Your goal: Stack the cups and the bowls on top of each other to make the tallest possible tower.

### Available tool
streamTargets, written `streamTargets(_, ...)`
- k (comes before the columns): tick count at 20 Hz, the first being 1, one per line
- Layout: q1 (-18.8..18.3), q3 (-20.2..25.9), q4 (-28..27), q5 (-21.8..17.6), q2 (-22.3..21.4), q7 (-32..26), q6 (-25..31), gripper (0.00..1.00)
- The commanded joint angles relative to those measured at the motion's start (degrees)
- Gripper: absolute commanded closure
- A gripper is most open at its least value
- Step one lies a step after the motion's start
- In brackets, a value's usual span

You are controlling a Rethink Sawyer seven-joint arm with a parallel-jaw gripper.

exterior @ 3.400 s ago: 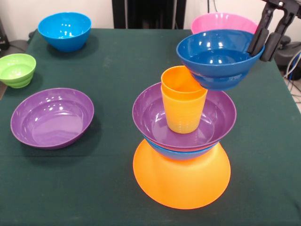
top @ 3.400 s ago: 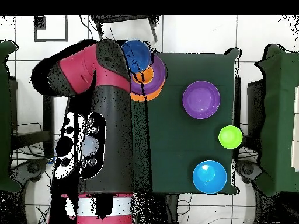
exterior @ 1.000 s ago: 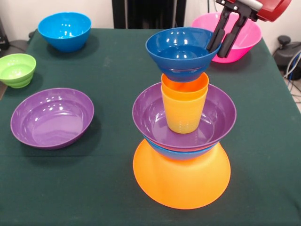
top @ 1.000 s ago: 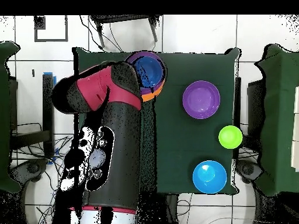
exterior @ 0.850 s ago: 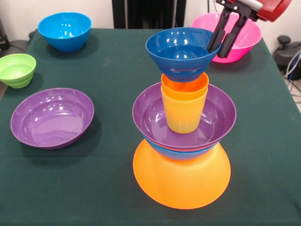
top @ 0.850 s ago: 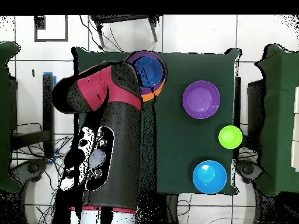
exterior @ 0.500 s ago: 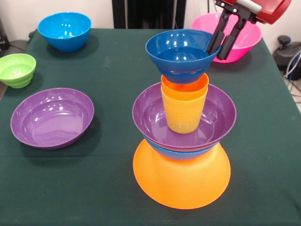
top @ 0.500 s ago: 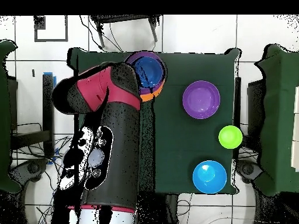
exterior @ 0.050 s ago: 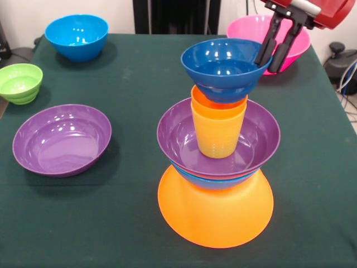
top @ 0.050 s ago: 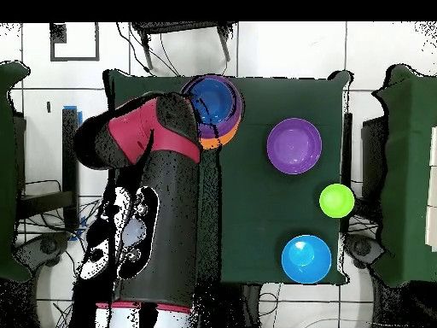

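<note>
Tower (exterior @ 0.050 s ago: 216,206) of bowls and cups stands near the table's front, right of centre, with a dark blue bowl (exterior @ 0.050 s ago: 223,67) held just above the orange cup (exterior @ 0.050 s ago: 218,128). Gripper (exterior @ 0.050 s ago: 274,43) clamps that bowl's right rim. From overhead, the arm (top @ 0.050 s ago: 149,171) partly covers the stack.

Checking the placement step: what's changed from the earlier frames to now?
The hand, shut on the dark blue bowl's rim, carried it from beside the tower to over the orange cup. It's since drifted slightly off-centre and isn't released. The tower, loose purple bowl, green bowl and bright blue bowl stayed put.
</note>
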Motion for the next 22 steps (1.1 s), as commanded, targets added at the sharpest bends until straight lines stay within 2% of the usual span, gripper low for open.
streamTargets(1, 1.5, 1.34, 3.98, -4.87, 4.52, 0.48, -2.67, 1.0)
streamTargets(14, 4.0, -4.44, 4.45, -5.45, 6.71, 2.74, -4.84, 1.0)
streamTargets(22, 4.66, -5.29, 5.89, -3.35, 7.09, 2.9, -6.15, 1.0)
